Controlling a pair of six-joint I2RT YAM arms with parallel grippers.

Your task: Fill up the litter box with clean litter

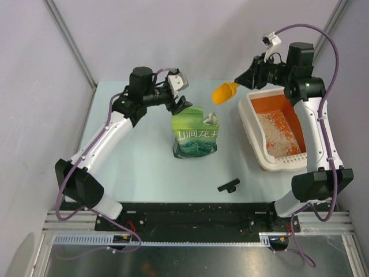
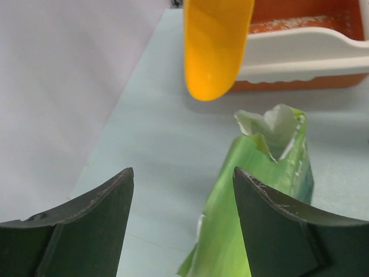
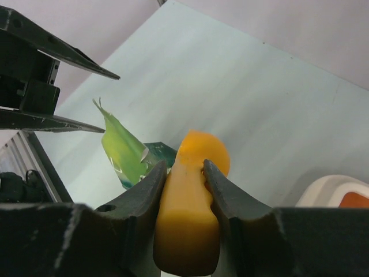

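The litter box is a white tray with an orange inside at the right of the table. Pale clean litter lies in its near half. My right gripper is shut on the handle of an orange scoop, held in the air between the box's far left corner and the green bag. The right wrist view shows both fingers clamped on the scoop. My left gripper is open just above the bag's torn top; the bag's edge lies by its right finger.
A small black clip lies on the table in front of the bag. The box rim and the scoop show beyond the left fingers. Grey walls close off the back and left.
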